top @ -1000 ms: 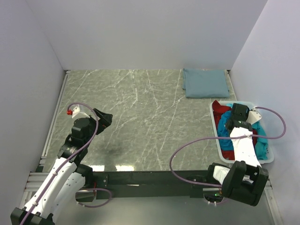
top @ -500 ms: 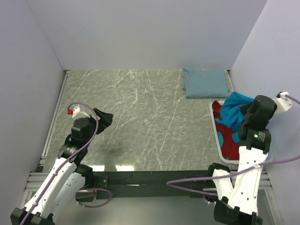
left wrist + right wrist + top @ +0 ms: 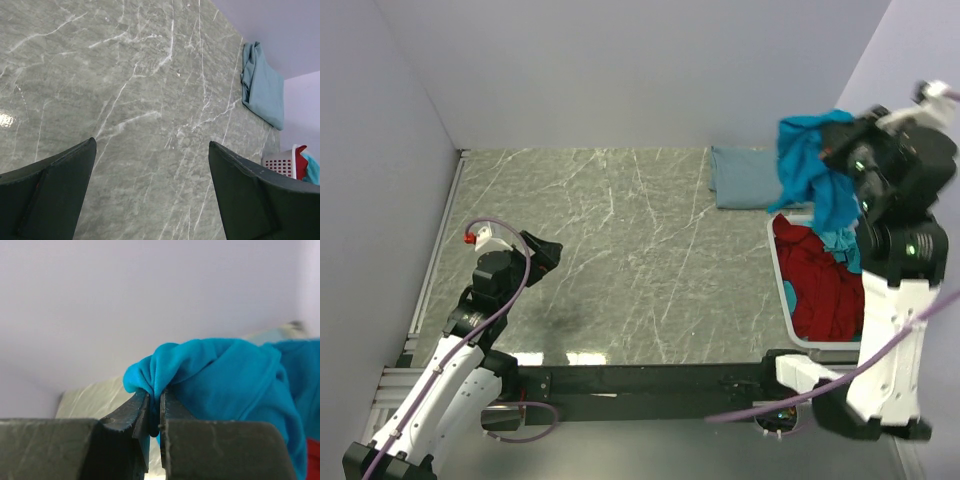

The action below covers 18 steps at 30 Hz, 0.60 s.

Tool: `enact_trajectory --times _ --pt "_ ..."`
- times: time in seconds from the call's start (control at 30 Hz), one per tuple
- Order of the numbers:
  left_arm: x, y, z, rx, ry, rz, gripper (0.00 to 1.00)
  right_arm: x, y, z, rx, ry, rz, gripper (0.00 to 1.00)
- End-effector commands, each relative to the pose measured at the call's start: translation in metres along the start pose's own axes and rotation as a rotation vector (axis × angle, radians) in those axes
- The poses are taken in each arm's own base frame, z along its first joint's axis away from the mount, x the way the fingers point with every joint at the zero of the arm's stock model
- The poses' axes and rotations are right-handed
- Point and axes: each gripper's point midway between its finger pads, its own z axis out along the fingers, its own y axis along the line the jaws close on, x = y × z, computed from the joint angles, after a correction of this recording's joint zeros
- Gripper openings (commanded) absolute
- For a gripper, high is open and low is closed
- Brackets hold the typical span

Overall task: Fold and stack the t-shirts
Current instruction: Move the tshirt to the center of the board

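My right gripper [image 3: 832,150] is shut on a bright teal-blue t-shirt [image 3: 810,165] and holds it high above the white bin [image 3: 783,282]; the shirt hangs bunched from the jaws, and it covers the lower right of the right wrist view [image 3: 225,375]. A dark red t-shirt [image 3: 825,285] lies in the bin, with a bit of light turquoise cloth [image 3: 791,296] at its left wall. A folded dusty grey-blue t-shirt [image 3: 745,177] lies at the far right of the table, also in the left wrist view [image 3: 262,85]. My left gripper [image 3: 545,250] is open and empty over the left of the table [image 3: 150,145].
The grey marble table [image 3: 620,250] is walled by pale panels at the back and both sides. The bin stands against the right wall, and its corner shows in the left wrist view [image 3: 280,162]. A metal rail [image 3: 440,250] runs along the table's left edge.
My right gripper has risen from inside the bin to high above it, pulling the teal-blue t-shirt up and off the dark red one. The left arm has not moved.
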Motion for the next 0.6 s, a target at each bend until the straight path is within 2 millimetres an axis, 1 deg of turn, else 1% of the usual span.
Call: enact_trajectory --times 0.0,0.03,0.07,0.1,0.13,0.17,0.23,0.27,0.33,0.37,0.4,0.43,0.47,0.5,0.53,0.57 --pt "-0.016 -0.015 -0.006 0.031 -0.038 -0.014 0.99 0.018 0.053 0.026 -0.150 0.100 -0.096 0.00" --pt "-0.016 -0.014 -0.007 0.030 -0.037 -0.018 0.99 0.025 0.067 0.028 -0.192 0.121 -0.102 0.00" --pt "-0.013 -0.011 -0.008 0.014 -0.026 -0.023 0.99 0.038 0.089 0.027 -0.265 0.156 -0.111 0.00" --pt "-0.013 -0.009 -0.009 0.005 -0.023 -0.037 0.99 0.053 0.103 0.035 -0.301 0.192 -0.123 0.00" --pt "-0.013 -0.007 -0.010 -0.007 -0.025 -0.044 0.99 0.063 0.115 0.035 -0.336 0.212 -0.134 0.00" --pt "-0.010 -0.003 -0.011 -0.023 -0.014 -0.044 0.99 0.091 0.133 0.037 -0.384 0.272 -0.158 0.00" --pt "-0.010 -0.001 -0.013 -0.033 -0.014 -0.047 0.99 0.118 0.152 0.039 -0.431 0.314 -0.171 0.00" --pt "-0.010 0.000 -0.013 -0.039 -0.012 -0.051 1.00 0.155 0.166 0.036 -0.466 0.387 -0.191 0.00" --pt "-0.009 0.001 -0.017 -0.049 -0.007 -0.049 0.99 0.189 0.175 0.037 -0.460 0.429 -0.197 0.00" --pt "-0.010 0.002 -0.017 -0.052 -0.008 -0.050 1.00 0.229 0.171 0.039 -0.434 0.499 -0.215 0.00" --pt "-0.009 0.004 -0.019 -0.057 -0.008 -0.052 1.00 0.249 0.184 0.034 -0.445 0.508 -0.216 0.00" --pt "-0.006 0.006 -0.018 -0.061 -0.003 -0.056 0.99 0.270 0.184 0.033 -0.424 0.535 -0.217 0.00" --pt "-0.005 0.007 -0.019 -0.061 0.001 -0.064 0.99 0.311 0.176 0.037 -0.358 0.602 -0.207 0.00" --pt "-0.003 0.008 -0.019 -0.064 0.010 -0.067 0.99 0.333 0.186 0.030 -0.359 0.623 -0.210 0.00" --pt "0.000 0.009 -0.019 -0.068 0.017 -0.071 1.00 0.353 0.187 0.028 -0.346 0.654 -0.210 0.00" --pt "0.001 0.010 -0.020 -0.069 0.023 -0.072 1.00 0.393 0.186 0.026 -0.316 0.725 -0.207 0.02"
